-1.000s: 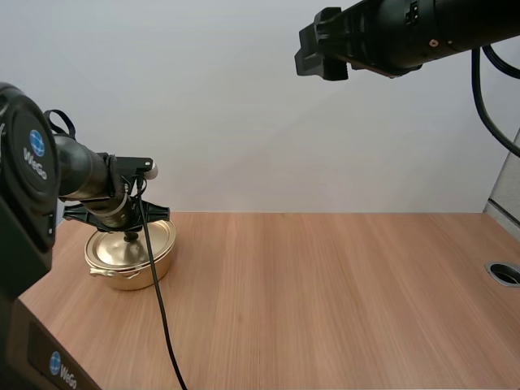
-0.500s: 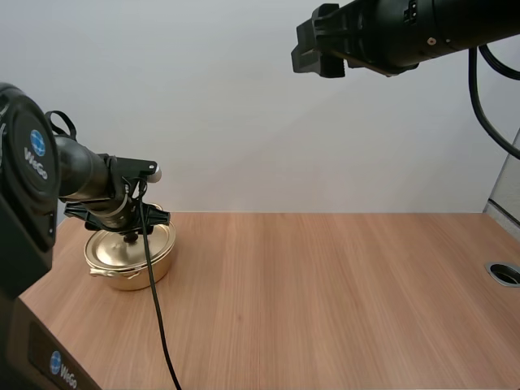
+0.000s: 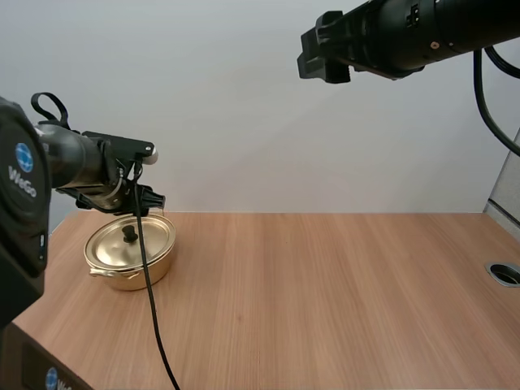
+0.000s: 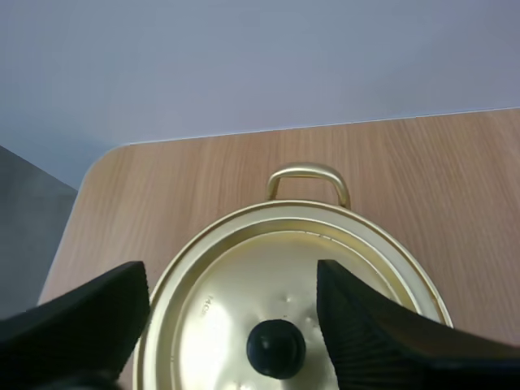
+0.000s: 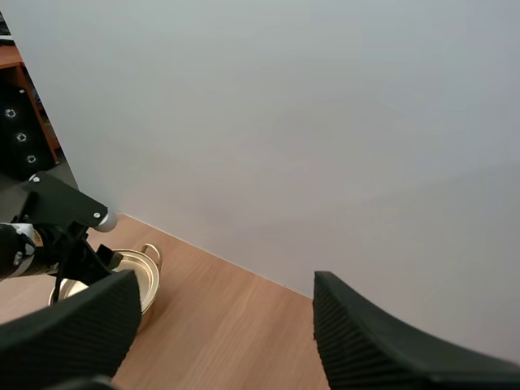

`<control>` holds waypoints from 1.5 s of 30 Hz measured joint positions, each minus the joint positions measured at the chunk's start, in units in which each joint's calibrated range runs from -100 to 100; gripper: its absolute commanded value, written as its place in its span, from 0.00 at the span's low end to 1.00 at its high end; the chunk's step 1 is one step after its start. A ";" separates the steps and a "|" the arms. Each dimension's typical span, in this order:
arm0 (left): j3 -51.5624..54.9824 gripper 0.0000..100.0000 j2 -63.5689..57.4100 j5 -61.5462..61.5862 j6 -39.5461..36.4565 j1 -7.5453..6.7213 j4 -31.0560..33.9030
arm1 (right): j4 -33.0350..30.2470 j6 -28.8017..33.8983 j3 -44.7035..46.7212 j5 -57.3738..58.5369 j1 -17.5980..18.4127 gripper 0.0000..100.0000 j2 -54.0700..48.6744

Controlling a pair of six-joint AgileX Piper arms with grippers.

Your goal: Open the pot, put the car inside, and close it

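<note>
robot lab bench, wood desk (image 3: 341,292) with cable grommet (image 3: 505,273), plain white wall (image 3: 219,97)

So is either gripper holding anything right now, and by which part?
Nothing is held. The left gripper hangs open above the black knob of the lid, and the right gripper is open, high over the table.

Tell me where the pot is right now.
In the high view the pot sits on the table near its far left corner, just below the open left gripper.
</note>
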 measured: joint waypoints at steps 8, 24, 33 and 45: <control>-0.68 0.00 -10.01 -6.03 0.00 0.00 1.00 | -4.15 0.00 1.12 0.05 0.00 0.70 0.00; -0.68 0.00 -30.63 -2.72 -0.18 -1.57 -6.67 | -9.67 4.23 19.15 -20.21 0.00 0.00 1.26; 9.08 0.00 -36.42 -10.34 -0.18 -5.93 -6.79 | -10.18 4.02 34.01 -43.88 0.00 0.00 8.15; 33.00 0.00 -56.29 -42.03 -0.44 -10.92 -14.69 | -14.34 4.13 41.91 -58.31 3.42 0.00 5.00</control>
